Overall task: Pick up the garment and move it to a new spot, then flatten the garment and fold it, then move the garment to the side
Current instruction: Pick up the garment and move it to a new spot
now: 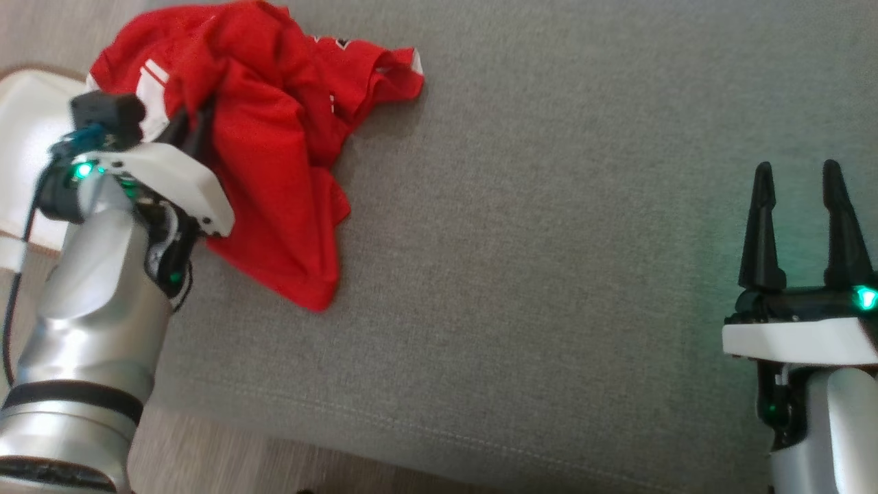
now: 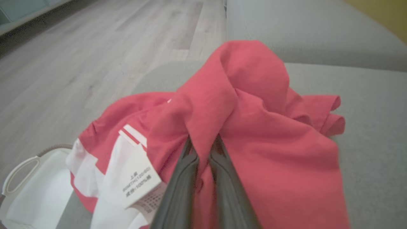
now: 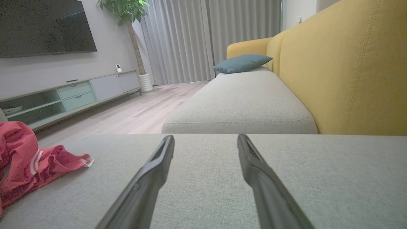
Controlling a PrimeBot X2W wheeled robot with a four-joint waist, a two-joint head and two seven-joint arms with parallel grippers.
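Shirt [image 1: 274, 171] bunched at left edge of couch seat [image 1: 549, 274]. L gripper [image 2: 203, 141] jaws pinched tight on a fold of it. R gripper [image 1: 796, 178] jaws wide, empty, well apart.

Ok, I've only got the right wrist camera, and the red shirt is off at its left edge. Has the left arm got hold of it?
Observer: Yes. The left fingers are shut on a fold of the red shirt.
Operator: Anything close to the shirt I should know about?
Observer: A white basket stands just off the grey seat, right beside the bunched shirt.
Operator: Any mark on the cloth to go by?
Observer: In the left wrist view a white label sticks out of the cloth just left of the fingers.
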